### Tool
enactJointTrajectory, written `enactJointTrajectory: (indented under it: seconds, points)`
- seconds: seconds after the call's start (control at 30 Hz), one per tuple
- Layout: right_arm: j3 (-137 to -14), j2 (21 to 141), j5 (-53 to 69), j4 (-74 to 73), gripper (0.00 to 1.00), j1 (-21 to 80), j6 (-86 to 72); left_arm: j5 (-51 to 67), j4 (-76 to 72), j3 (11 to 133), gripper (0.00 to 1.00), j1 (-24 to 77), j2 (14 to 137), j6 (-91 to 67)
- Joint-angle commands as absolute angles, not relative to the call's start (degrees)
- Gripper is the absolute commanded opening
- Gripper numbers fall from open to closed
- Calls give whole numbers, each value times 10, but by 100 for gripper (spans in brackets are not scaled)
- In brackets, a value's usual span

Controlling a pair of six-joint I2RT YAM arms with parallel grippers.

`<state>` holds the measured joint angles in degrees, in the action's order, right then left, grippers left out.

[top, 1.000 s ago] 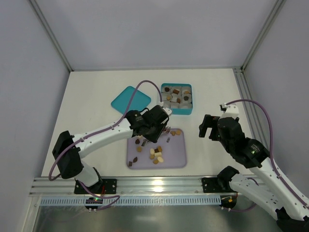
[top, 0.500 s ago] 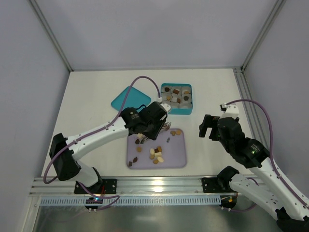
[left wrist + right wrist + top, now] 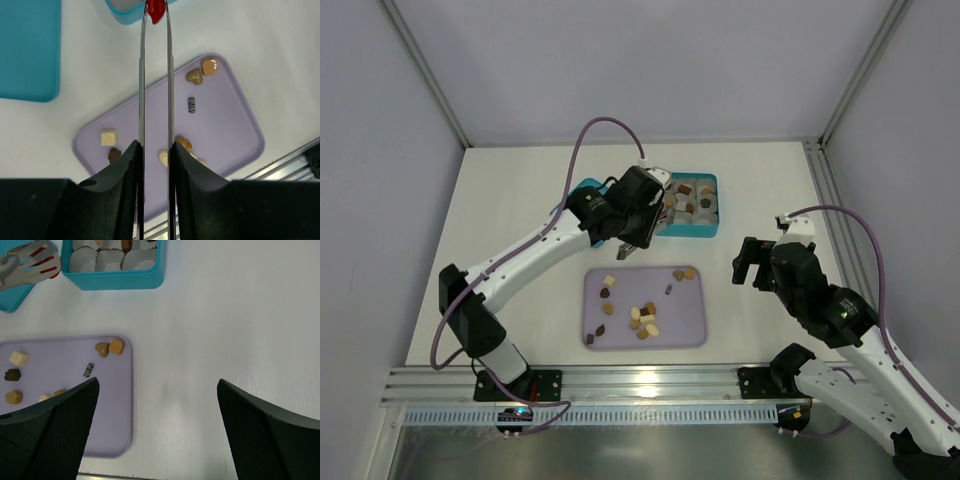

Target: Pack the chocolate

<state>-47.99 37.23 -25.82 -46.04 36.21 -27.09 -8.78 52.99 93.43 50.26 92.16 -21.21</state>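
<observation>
Several chocolate pieces (image 3: 642,318), tan, cream and dark, lie loose on a lavender tray (image 3: 690,325). More sit in white cups in the teal box (image 3: 688,232) behind it. My left gripper (image 3: 635,228) is shut on metal tongs (image 3: 142,75) with slotted tips (image 3: 155,10). The tips hang over the near left corner of the box (image 3: 125,12). A red piece is between the tips. The tongs (image 3: 27,267) also show in the right wrist view, next to the box (image 3: 115,280). My right gripper (image 3: 752,262) is open and empty, right of the tray (image 3: 115,405).
The teal lid (image 3: 570,205) lies flat left of the box, partly under my left arm. A metal rail (image 3: 620,380) runs along the table's near edge. Grey walls close in the table at the back and sides.
My left arm has risen off the tray and swung back toward the teal box with the tongs. The pieces on the tray are now uncovered. The right arm has not moved.
</observation>
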Motion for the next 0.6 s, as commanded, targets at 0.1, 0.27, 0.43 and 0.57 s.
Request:
enactJointTrajectory:
  seconds: [0.1,0.27,0.43,0.57]
  points:
    - [-480,364,-272,-454,100,360,-264,-81,539,1011,30,463,987,-174]
    - [-478,364,-270,-454,100,360,-264,-76,533,1029,29,441,1018,-163]
    - [-475,364,-272,-452,100,360,-261,-65,529,1045,29,432,1041,-156]
    - [-474,364,-272,-450,100,360,-261,-61,531,1062,29,431,1059,-153]
